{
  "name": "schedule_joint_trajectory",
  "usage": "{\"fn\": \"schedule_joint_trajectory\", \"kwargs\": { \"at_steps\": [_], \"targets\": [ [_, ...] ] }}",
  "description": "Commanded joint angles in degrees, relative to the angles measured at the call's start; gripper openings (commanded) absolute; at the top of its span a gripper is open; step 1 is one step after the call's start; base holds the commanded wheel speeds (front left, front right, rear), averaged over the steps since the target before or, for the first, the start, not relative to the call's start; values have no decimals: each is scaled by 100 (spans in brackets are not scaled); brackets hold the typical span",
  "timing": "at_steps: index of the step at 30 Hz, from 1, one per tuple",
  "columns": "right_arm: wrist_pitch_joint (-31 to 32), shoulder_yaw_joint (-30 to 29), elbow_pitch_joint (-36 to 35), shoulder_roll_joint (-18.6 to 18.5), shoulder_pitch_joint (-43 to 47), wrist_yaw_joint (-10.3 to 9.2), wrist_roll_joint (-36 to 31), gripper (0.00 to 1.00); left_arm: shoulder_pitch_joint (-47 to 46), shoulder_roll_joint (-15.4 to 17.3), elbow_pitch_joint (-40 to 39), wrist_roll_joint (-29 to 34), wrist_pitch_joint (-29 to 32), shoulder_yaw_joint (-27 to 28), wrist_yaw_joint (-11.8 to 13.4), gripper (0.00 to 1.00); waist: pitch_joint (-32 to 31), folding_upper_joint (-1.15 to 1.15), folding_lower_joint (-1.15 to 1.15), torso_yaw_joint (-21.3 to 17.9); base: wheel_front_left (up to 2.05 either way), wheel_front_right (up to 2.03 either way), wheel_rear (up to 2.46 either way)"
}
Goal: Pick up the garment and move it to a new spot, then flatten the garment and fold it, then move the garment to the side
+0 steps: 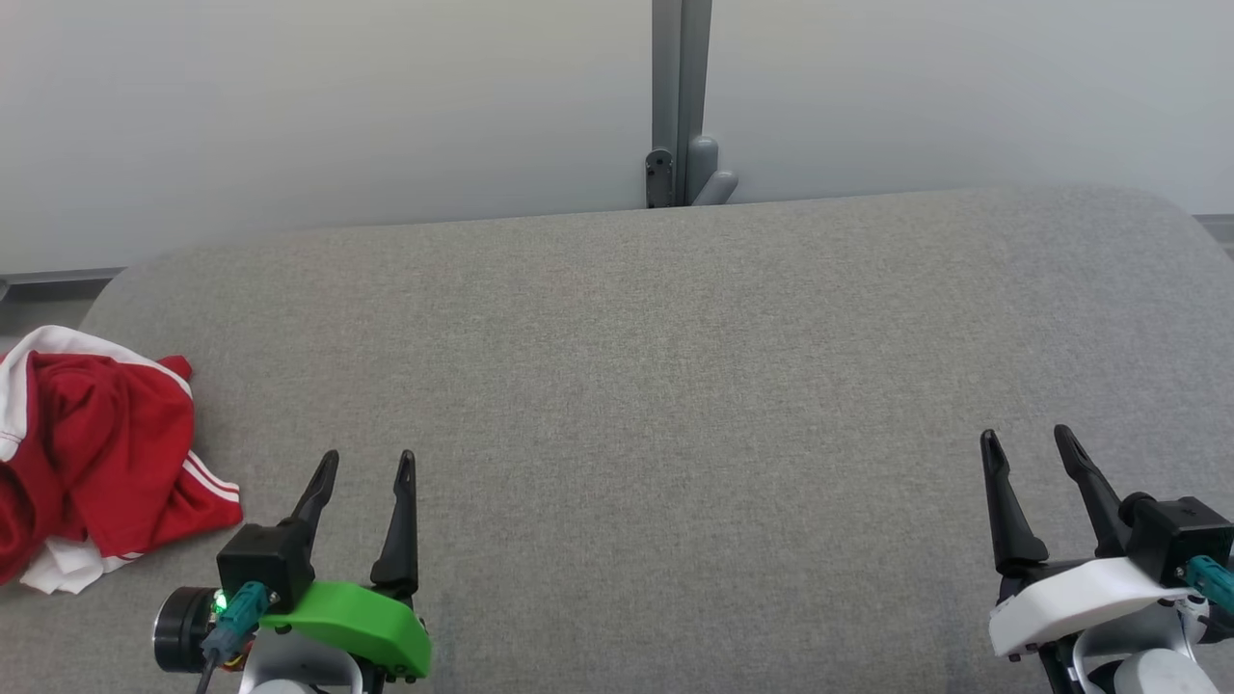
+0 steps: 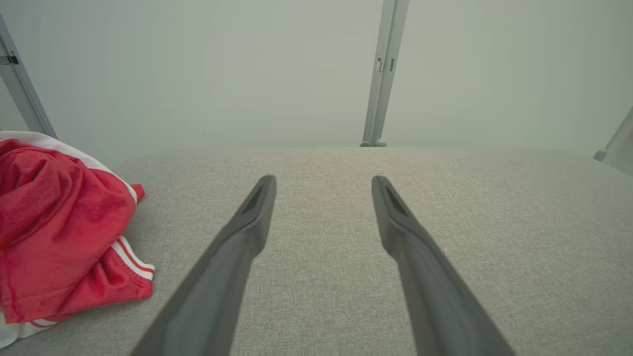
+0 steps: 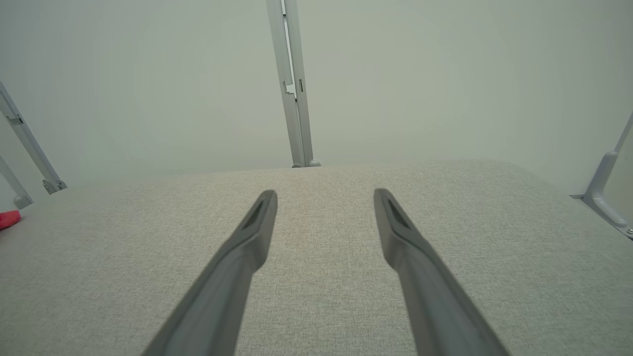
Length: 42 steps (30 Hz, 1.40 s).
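The garment (image 1: 92,453) is a crumpled red piece with white trim and stripes, heaped at the left edge of the grey padded table (image 1: 675,386). It lies just left of my left gripper (image 1: 368,465), which stands open and empty near the front edge. In the left wrist view the garment (image 2: 59,227) bulks at the left, apart from the gripper (image 2: 324,180). My right gripper (image 1: 1027,439) is open and empty at the front right, far from the cloth. A red sliver of the garment (image 3: 9,218) peeks in at the far left of the right wrist view, well away from the gripper (image 3: 324,194).
A pale wall runs behind the table, with a grey upright post (image 1: 681,106) at its middle. Grey metal brackets (image 3: 606,195) stand beyond the table's right side. The table's corners are rounded.
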Motion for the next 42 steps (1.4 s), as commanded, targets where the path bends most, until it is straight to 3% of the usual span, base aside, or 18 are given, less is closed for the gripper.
{"fn": "schedule_joint_trajectory", "kwargs": {
  "at_steps": [1, 13, 33, 42],
  "targets": [
    [-53, 34, -22, -6, 55, 0, -94, 100, 45, 12, -15, 139, 37, 33, 28, 100, -5, 0, 0, 3, 0, 0, 0],
    [-260, 113, 28, 64, 106, 0, -129, 100, 111, 28, -56, 374, 217, 109, 73, 100, -29, 0, 0, 35, 0, 0, 0],
    [-222, 25, 137, 94, 63, 0, 257, 100, 76, 57, -39, 150, 253, 69, 105, 100, 5, 0, 0, 48, 0, 0, 0],
    [-260, -5, -5, 77, 33, 0, 302, 100, -101, 93, -101, 71, 145, 235, 248, 100, 78, 0, 0, 421, 0, 0, 0]
  ]
}}
